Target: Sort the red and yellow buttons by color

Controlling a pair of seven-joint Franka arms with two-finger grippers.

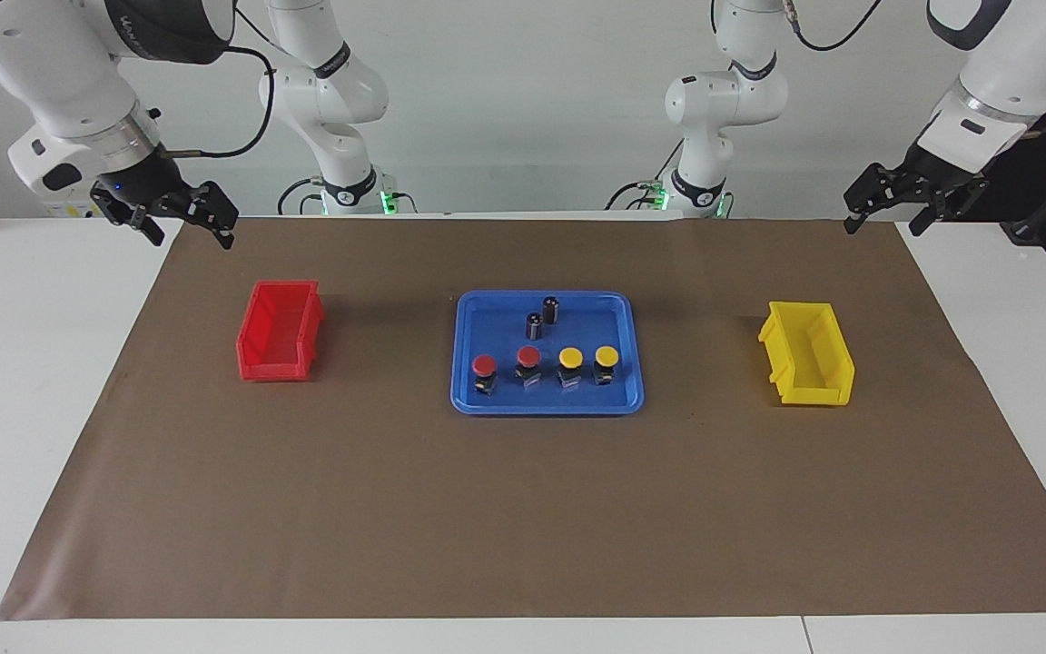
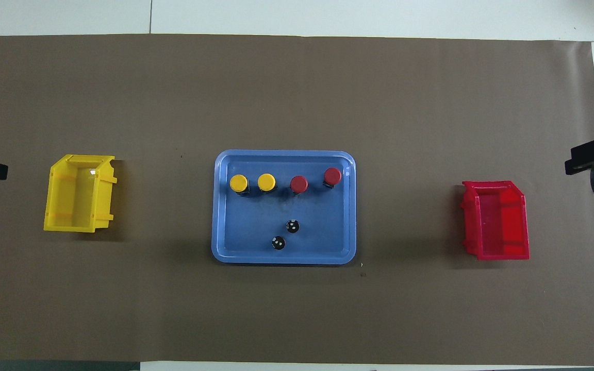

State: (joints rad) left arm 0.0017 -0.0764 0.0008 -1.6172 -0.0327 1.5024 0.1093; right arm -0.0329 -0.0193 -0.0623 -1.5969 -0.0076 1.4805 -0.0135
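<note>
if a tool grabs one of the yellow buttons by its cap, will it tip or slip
Probably some of both. The yellow button stands upright on a short body narrower than its cap, so a nudge could tip it. The cap is round, so fingers may slip. It looks rigid, and toppled it might roll on the blue tray.

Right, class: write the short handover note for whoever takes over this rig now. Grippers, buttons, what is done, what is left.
Left gripper: open, holding nothing, raised over the mat's edge at its own end. Right gripper: open, holding nothing, waiting likewise.
Two red buttons and two yellow buttons stand in a row in the blue tray.
Red bin and yellow bin: nothing in them.
Done: nothing. Left: all four buttons.
</note>
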